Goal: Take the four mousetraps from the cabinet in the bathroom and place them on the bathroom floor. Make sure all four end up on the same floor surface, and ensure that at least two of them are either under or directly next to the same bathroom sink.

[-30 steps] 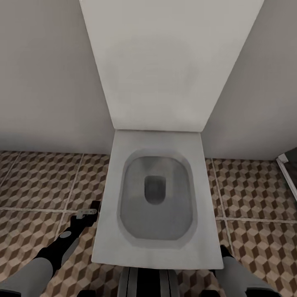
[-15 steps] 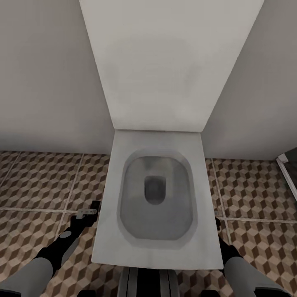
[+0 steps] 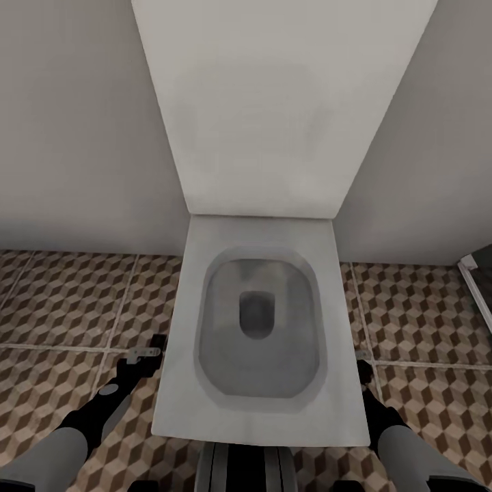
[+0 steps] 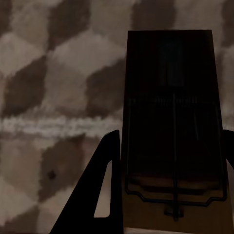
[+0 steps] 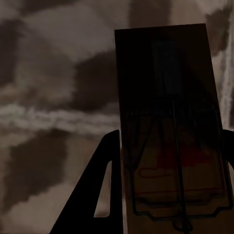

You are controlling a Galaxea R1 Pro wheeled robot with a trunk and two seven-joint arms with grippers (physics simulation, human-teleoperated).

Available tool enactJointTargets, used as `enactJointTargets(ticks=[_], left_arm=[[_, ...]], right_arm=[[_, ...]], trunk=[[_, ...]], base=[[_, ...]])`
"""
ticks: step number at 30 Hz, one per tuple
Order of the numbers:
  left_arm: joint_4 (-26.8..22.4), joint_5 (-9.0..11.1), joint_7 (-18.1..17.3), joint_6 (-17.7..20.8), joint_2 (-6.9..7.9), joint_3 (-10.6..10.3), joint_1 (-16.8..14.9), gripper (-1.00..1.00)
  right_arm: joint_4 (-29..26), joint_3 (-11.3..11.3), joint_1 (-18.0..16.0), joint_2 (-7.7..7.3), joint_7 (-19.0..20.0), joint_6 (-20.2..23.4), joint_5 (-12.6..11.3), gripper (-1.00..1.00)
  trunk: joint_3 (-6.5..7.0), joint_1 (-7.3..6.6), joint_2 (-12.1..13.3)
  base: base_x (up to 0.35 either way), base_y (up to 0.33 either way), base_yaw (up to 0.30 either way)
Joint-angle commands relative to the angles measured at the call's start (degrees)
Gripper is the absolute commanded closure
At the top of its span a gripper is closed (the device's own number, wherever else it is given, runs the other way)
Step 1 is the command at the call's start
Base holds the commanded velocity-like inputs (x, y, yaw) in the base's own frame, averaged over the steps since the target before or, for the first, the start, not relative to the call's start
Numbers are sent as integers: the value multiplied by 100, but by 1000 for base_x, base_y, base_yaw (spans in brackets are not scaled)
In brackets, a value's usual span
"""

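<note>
A: Where are the traps right now?

B: One in each gripper. In the left wrist view a dark trap [image 4: 170,126] sits between the fingers [image 4: 97,195], jaws clamped on it, above the cube-pattern floor [image 4: 53,87]. The right wrist view shows the same: a second trap [image 5: 170,126] gripped between the fingers [image 5: 97,195], with the floor [image 5: 53,73] blurred behind.

A: And from the head?

B: The left gripper [image 3: 142,355] is at the lower left of the frame, a pale sliver of trap at its tip. The right gripper [image 3: 364,372] is at the lower right, partly behind the toilet [image 3: 260,328]. Floor tiles [image 3: 61,301] lie on both sides.

A: What could go wrong?

B: My worry is the place. This is a toilet, not the sink. If both traps are let go here, they would land on the right floor but might not count as beside the sink. The toilet rim is also close to both arms; a swing inward could knock a trap loose. And dropped from a height, a flat trap could skid or flip.

A: Anything changed in the last second?

B: The right arm has come forward along the toilet's right edge, so its gripper now reaches higher in the frame. The left arm and the camera have stayed put.
</note>
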Motion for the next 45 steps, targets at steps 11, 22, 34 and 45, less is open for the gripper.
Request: enactJointTargets(ticks=[11,22,34,45], left_arm=[[231,44,-37,-28,76,-48,-3,100],[312,52,-45,106,102,-40,-3,100],[394,48,-46,157,78,-35,-3,100],[526,45,-45,139,76,-39,-4,100]], right_arm=[[358,-50,-6,-299,10,-182,29,100],[745,-123,-9,-390,18,-340,25,100],[887,-131,-6,-409,19,-357,25,100],[898,-140,-5,-407,25,-358,25,100]], trunk=[[-3,-1,-1],[-3,-1,-1],[-3,-1,-1],[-3,-1,-1]], base=[[0,0,0],[0,0,0],[0,0,0],[0,0,0]])
